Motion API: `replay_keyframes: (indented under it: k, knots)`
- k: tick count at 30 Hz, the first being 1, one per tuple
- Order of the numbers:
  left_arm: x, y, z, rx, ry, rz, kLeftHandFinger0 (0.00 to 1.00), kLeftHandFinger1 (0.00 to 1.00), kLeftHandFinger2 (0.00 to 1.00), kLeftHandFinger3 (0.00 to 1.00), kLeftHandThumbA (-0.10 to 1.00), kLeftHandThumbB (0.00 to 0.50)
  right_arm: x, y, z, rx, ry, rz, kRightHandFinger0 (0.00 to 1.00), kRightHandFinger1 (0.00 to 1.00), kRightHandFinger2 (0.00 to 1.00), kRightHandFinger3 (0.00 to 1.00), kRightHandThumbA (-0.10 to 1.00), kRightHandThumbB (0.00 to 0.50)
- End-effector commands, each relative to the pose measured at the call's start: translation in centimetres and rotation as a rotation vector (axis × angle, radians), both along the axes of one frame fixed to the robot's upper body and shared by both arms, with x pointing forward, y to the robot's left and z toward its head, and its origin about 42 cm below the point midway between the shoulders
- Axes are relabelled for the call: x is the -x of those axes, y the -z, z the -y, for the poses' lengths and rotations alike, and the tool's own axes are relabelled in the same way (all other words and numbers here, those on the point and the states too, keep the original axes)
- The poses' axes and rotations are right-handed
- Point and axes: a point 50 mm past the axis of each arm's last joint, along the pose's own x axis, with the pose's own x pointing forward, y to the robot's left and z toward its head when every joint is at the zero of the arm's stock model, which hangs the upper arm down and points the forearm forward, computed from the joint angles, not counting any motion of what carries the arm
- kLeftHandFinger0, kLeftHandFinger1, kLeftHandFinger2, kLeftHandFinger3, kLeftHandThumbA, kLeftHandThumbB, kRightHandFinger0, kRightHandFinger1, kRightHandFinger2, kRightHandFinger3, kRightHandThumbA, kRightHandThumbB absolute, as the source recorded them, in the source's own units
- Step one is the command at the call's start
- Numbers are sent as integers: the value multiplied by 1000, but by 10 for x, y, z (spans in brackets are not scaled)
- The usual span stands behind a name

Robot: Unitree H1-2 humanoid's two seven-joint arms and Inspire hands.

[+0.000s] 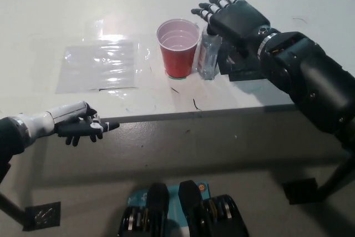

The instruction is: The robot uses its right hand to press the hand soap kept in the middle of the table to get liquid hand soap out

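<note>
The right hand (236, 18) hangs palm-down over the hand soap bottle (208, 56), its fingers (213, 6) spread flat and holding nothing. The bottle is clear and stands upright on the white counter (66, 9), near the middle of the front edge and just beside a red plastic cup (178, 48), which is on its left. The pump head is hidden under the palm, so whether the hand touches it cannot be told.

The step in hand looks like the press itself. To do it well, the palm or finger pads should come down squarely on the pump top and push straight down — any sideways lean could tip the light bottle into the cup or skid it toward the front edge. The nozzle seems to face the cup, though this is not clear; a slow, full stroke would keep the soap from missing.

A clear plastic bag (100, 65) lies flat toward the counter's left side. The left hand (80, 126) rests off the counter's front edge at lower left, fingers loosely extended, empty.
</note>
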Motion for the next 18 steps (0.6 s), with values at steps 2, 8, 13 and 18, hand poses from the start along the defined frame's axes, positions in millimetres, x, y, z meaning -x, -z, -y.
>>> replay_keyframes:
  k: [2, 8, 13, 18]
  knots:
    - [-5, -26, -7, -12, -11, 29, 263, 247, 460, 618, 810, 329, 0, -14, -7, -42, -27, 42, 1000, 1000, 1000, 1000, 1000, 459]
    - [-4, -24, -7, -25, -2, 37, 292, 250, 443, 618, 813, 305, 0, -8, -6, -43, -9, 29, 1000, 1000, 1000, 1000, 1000, 457]
    - [-1, -22, -8, -29, -5, 50, 297, 257, 449, 643, 816, 307, -1, -2, 2, -54, 11, 10, 1000, 1000, 1000, 1000, 1000, 464]
    - [0, -21, -8, -20, -1, 60, 310, 251, 433, 623, 805, 300, -3, 10, 9, -71, 23, -12, 1000, 1000, 1000, 1000, 1000, 479]
